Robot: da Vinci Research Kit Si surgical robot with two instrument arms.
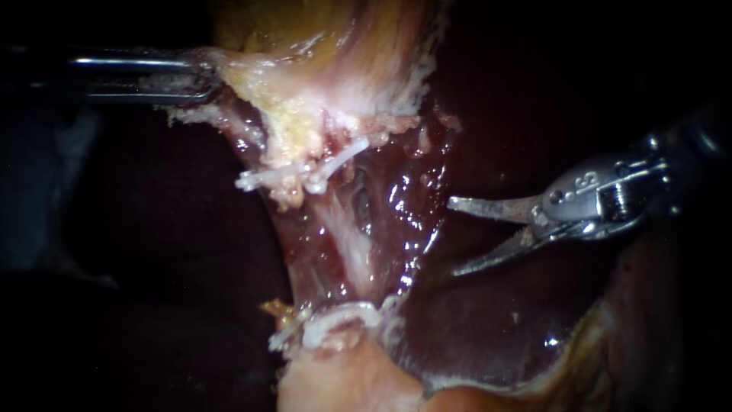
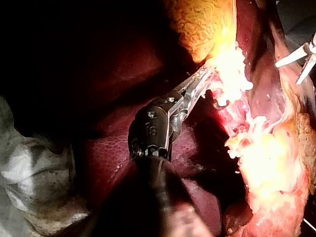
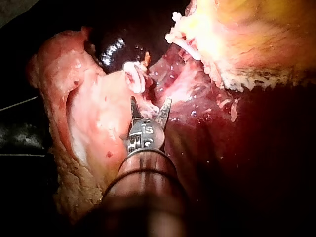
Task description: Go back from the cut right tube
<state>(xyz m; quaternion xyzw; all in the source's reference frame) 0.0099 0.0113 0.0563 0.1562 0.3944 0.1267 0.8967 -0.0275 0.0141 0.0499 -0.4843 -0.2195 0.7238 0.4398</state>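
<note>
The ends of the cut tube cannot be picked out for certain in the endoscope view. Its place is the wet, dark red hollow (image 1: 404, 202) in the middle of the field. This lies just right of a pale whitish tube (image 1: 347, 244) that runs between an upper cluster of white clips (image 1: 305, 177) and a lower cluster of white clips (image 1: 328, 320).

The right instrument (image 1: 451, 237), a silver tip with two thin pointed blades, hangs to the right of that hollow, apart from the tissue. Its jaws stand wide open in a V and hold nothing. In its own wrist view the right instrument (image 3: 150, 101) points its spread blades toward the lower cluster of white clips (image 3: 134, 76), near them; whether the blades brush the pale tissue beneath cannot be told.

The left instrument (image 1: 202, 76) comes in from the upper left. Its slender jaws are closed on the ragged edge of the yellowish, pale gallbladder (image 1: 320, 46), a hold the left wrist view also shows (image 2: 200, 84). Glossy dark red liver (image 1: 496, 320) lies below the right instrument.
</note>
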